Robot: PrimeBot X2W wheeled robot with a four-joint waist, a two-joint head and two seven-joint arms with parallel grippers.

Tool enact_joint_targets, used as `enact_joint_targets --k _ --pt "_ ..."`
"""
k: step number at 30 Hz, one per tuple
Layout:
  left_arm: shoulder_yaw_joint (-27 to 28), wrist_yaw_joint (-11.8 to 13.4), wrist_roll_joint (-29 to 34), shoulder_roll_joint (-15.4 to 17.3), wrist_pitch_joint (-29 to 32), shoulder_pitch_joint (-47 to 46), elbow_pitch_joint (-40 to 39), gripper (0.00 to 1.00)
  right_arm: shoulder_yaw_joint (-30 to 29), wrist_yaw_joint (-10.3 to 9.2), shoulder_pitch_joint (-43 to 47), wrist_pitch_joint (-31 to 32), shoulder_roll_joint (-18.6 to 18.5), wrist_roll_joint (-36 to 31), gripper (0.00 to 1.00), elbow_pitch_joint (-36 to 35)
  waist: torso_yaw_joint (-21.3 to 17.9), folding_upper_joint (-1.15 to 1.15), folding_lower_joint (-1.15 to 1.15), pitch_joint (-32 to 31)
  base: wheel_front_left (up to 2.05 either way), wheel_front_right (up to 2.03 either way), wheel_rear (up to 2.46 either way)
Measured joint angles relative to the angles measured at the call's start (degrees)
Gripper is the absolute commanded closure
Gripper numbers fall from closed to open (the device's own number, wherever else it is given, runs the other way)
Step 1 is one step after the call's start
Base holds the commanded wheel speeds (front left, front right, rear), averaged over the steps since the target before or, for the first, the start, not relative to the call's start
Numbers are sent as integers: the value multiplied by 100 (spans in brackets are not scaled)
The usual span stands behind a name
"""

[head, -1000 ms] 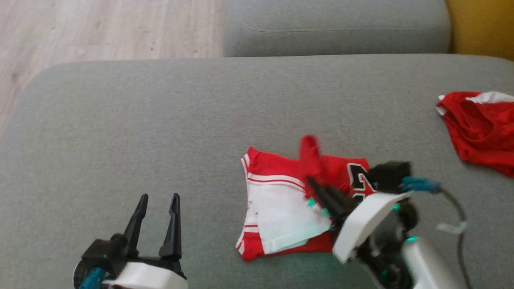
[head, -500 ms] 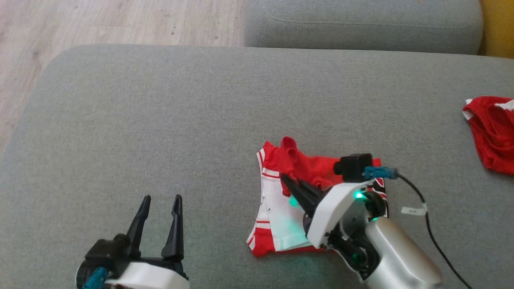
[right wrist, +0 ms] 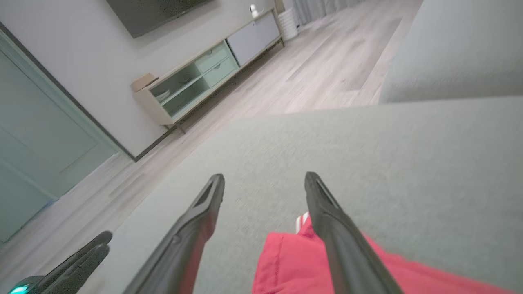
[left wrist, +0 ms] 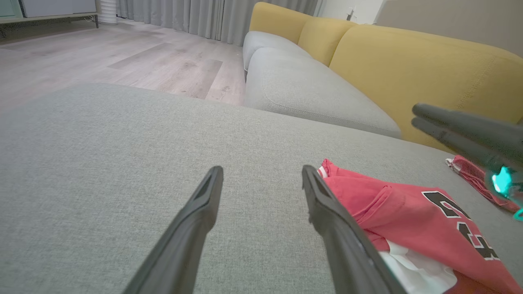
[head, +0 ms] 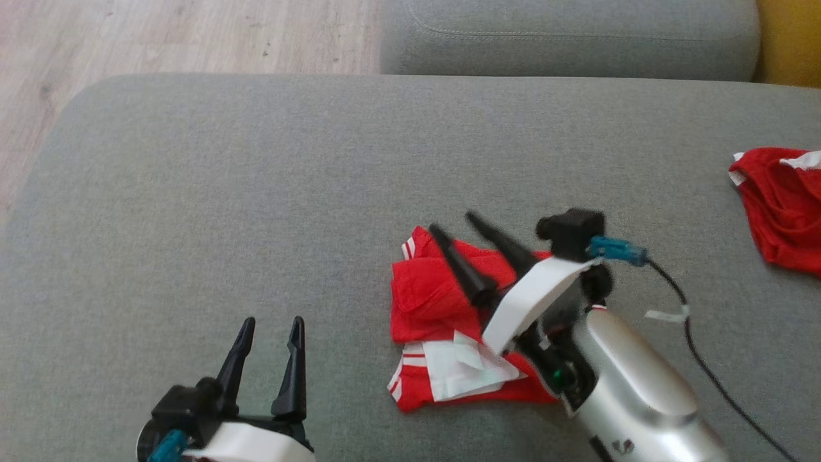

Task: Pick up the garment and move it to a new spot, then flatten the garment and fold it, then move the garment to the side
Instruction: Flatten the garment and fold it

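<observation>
The garment point(head: 430, 301) is a red and white jersey with a black number. It lies folded on the grey cushion point(head: 256, 179), a red layer turned over its white part. My right gripper point(head: 454, 223) hovers open over the garment's far edge, with nothing between its fingers. In the right wrist view the right gripper point(right wrist: 264, 177) stands open above the garment's point(right wrist: 286, 261) red edge. My left gripper point(head: 272, 321) is open near the front edge, left of the garment. In the left wrist view the left gripper point(left wrist: 262, 169) is empty, with the garment point(left wrist: 408, 208) just to its right.
A second red garment point(head: 779, 212) lies crumpled at the cushion's right edge. A grey sofa seat point(head: 564, 38) sits behind, with a yellow backrest point(left wrist: 408, 61). Wooden floor point(head: 160, 32) lies past the cushion's left and far edges. A low cabinet point(right wrist: 196, 77) stands by the wall.
My right gripper has opened and let go of the red fold, then moved level toward the garment's far edge. The red layer now lies over the white part. The head camera shifted.
</observation>
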Motion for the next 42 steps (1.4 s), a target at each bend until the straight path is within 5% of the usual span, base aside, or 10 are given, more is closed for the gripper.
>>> enact_joint_targets --k 9,15,16,19,20,32,42 --pt "-11 1 1 -38 -7 -25 35 0 -1112 0 -18 -408 -3 -1610 0 -63 -150 0 0 -26 0 0 0" --pt "-14 1 1 -49 -8 -34 37 0 -1321 0 291 -313 -162 -2415 2 -159 -153 0 0 -32 0 0 0" --pt "-14 1 1 -48 -8 -34 37 0 -1325 0 379 -287 -244 -2502 39 -154 -142 0 0 -34 0 0 0" --pt "-13 2 1 -47 -30 -34 41 0 -1301 0 631 -215 -415 -2560 92 -3 -98 0 0 -31 0 0 0" --pt "-13 2 1 -45 -43 -35 43 0 -1270 0 706 -215 -453 -2577 100 58 -78 0 0 -29 0 0 0" --pt "-14 12 1 4 -41 -34 37 0 -270 0 856 -255 -561 -2356 100 727 165 0 0 -66 0 0 0" --pt "-16 60 0 33 -15 -31 -10 0 1439 0 842 -268 -508 -1998 100 525 169 0 0 -60 0 0 0"
